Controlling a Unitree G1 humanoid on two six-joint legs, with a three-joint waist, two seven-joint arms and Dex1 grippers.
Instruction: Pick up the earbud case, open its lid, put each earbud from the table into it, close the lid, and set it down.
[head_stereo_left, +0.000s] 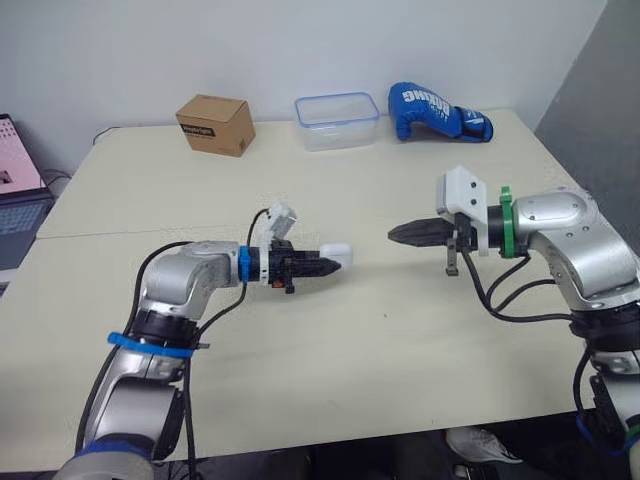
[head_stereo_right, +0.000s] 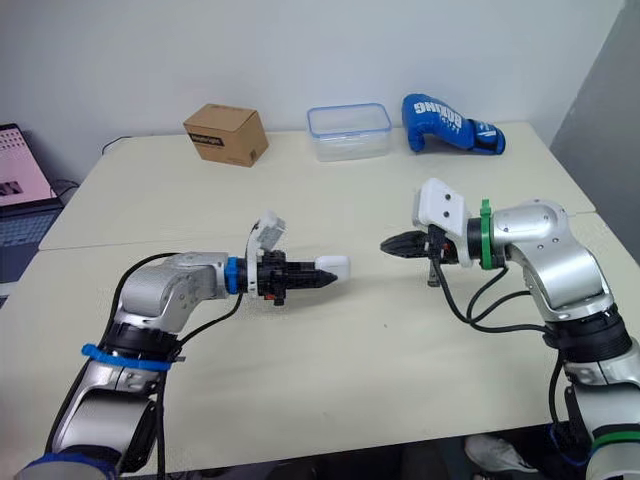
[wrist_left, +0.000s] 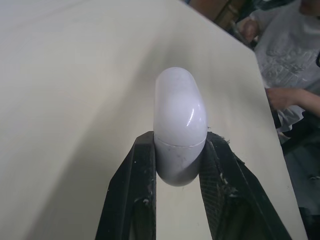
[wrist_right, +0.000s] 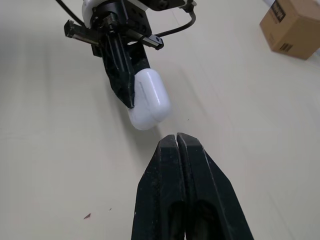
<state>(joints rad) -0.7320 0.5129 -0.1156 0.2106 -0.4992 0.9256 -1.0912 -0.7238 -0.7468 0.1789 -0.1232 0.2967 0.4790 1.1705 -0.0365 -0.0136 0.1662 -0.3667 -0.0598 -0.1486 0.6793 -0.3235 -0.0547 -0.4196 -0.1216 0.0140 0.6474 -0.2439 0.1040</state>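
White earbud case (head_stereo_left: 337, 258), lid shut, is pinched above the surface (head_stereo_left: 400, 340) by the left hand (head_stereo_left: 326, 265); the right hand (head_stereo_left: 393, 234), pressed together, is aimed at it. All but the set-down is judged done.

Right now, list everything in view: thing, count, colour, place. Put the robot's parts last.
earbud case: 1, white, lid closed, gripped over the middle of the table
cardboard box: 1, brown, far left of the table
plastic container: 1, clear with a blue rim, far edge, centre
boxing glove: 1, blue with white lettering, far right, beside the container
laptop: 1, dark, screen lit, off the table's left edge
table: 1, cream
person: 1, grey shirt, beyond the table edge in the left wrist view
left gripper: 1, black fingers, shut on the earbud case
right gripper: 1, black fingers, shut, pointing at the case, apart from it
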